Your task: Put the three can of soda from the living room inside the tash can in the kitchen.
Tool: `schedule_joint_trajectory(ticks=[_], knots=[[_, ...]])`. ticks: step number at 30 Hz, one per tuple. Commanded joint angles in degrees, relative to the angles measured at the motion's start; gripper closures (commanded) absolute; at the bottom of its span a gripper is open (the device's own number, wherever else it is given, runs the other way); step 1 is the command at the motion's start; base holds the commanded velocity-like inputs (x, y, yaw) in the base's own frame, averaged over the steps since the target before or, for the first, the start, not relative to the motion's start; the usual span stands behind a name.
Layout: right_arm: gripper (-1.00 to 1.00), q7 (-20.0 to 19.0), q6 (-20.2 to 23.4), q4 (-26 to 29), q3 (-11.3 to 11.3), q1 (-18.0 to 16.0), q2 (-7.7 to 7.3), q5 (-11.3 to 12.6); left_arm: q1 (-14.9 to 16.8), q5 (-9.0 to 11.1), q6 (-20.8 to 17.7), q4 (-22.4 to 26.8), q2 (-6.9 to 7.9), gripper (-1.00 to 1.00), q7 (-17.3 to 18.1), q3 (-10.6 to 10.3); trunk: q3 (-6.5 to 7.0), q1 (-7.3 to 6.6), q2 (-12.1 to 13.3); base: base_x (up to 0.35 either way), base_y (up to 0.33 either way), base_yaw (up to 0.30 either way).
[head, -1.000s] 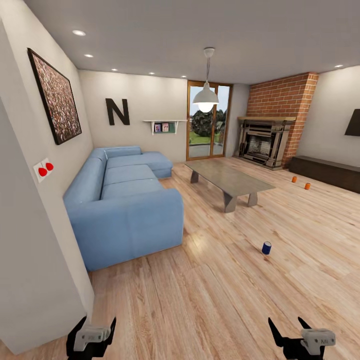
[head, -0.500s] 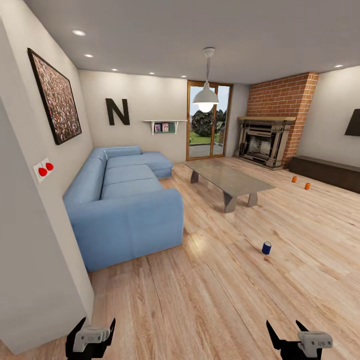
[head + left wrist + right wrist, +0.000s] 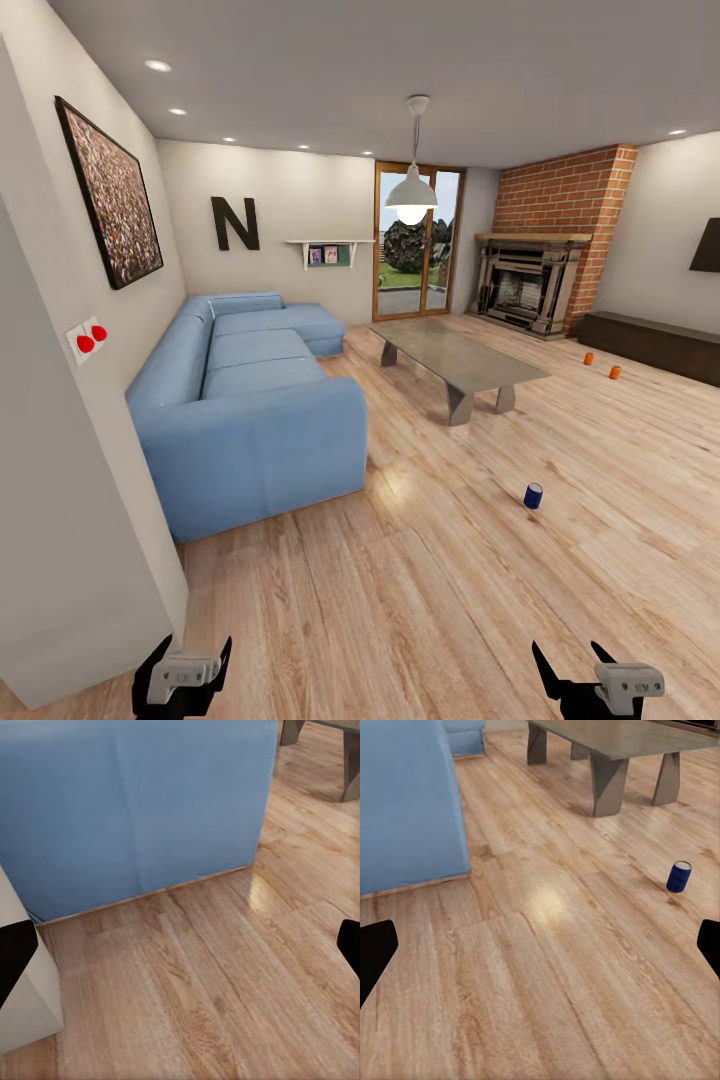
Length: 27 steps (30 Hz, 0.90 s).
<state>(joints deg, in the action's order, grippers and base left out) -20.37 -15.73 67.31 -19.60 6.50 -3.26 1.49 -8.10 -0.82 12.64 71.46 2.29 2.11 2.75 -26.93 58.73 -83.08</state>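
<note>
The dark blue can [image 3: 533,496] and both orange cans [image 3: 601,365] stand upright on the floor [image 3: 430,590]; left hand [image 3: 186,668] and right hand [image 3: 585,670] gape apart.

Dark blue soda can [image 3: 533,496] with grey top, upright on the wood plank floor [image 3: 420,590]. Two orange soda cans [image 3: 589,358] [image 3: 615,372], upright, near each other, well apart from the blue one.
</note>
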Motion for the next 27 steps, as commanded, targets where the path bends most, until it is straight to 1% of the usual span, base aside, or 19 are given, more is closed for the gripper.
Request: schedule_joint_trajectory(ticks=[1,5,8,13,22,27], knots=[[-1.00,0.00,0.00,0.01,0.00,0.00,0.00,0.00,0.01,-0.02,0.01,0.00,0.00,-1.00,0.00,0.03,0.00,0.00,0.00,0.000,0.000,0.000],[-1.00,0.01,0.00,0.01,0.17,0.00,0.20,0.04,0.01,-0.08,-0.03,-0.05,0.00,-1.00,0.00,0.10,0.00,0.00,0.00,0.000,0.000,0.000],[-1.00,0.01,0.00,-0.02,1.41,0.00,0.99,0.02,0.01,-0.10,-0.03,-0.07,0.00,-1.00,-0.02,0.13,0.00,0.00,0.00,0.000,0.000,0.000],[-1.00,0.05,0.00,-0.12,2.30,0.00,1.45,0.10,0.02,-0.07,0.00,-0.06,0.00,-1.00,-0.01,0.15,0.00,0.00,0.00,0.000,0.000,0.000],[-1.00,0.06,0.00,-0.16,2.64,0.00,1.66,0.13,0.02,-0.06,0.00,-0.09,0.00,-1.00,0.00,0.22,0.00,0.00,0.00,0.000,0.000,0.000],[-1.00,0.09,0.01,-0.16,2.65,-0.07,1.67,0.07,0.02,-0.06,0.00,-0.05,0.00,-1.00,0.00,0.23,0.00,0.00,0.00,0.000,0.000,-0.128]])
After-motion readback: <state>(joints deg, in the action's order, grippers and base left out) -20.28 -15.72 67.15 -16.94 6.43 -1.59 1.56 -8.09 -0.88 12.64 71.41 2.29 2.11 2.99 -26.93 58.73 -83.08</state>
